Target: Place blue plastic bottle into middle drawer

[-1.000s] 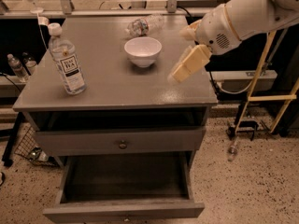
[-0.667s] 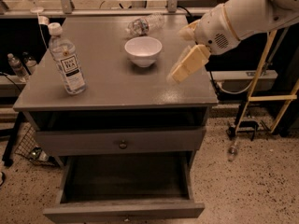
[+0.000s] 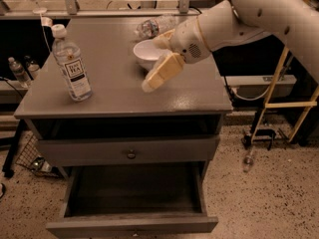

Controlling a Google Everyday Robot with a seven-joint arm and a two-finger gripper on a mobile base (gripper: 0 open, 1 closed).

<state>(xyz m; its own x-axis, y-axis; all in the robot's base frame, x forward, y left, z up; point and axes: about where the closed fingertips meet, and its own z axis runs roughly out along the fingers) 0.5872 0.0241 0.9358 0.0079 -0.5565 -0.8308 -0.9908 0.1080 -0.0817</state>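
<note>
On the grey cabinet top [image 3: 199, 91], we see the blue plastic bottle [image 3: 73, 66] standing upright near the left front corner, well apart from the white bowl [image 3: 144, 51]. The gripper [image 3: 152, 63] hovers at that bowl, its tan fingers [image 3: 162, 72] spread wide and holding nothing. A clear bottle [image 3: 152, 27] lies near the back edge. Below, the middle drawer [image 3: 132, 224] is pulled out, dark inside, over a speckled floor [image 3: 279, 198].

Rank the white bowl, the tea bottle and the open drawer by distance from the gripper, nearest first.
1. White bowl, just behind the gripper, which hovers over the middle of the tabletop.
2. Blue plastic bottle, upright near the table's left edge.
3. Middle drawer, pulled open low at the front.
</note>
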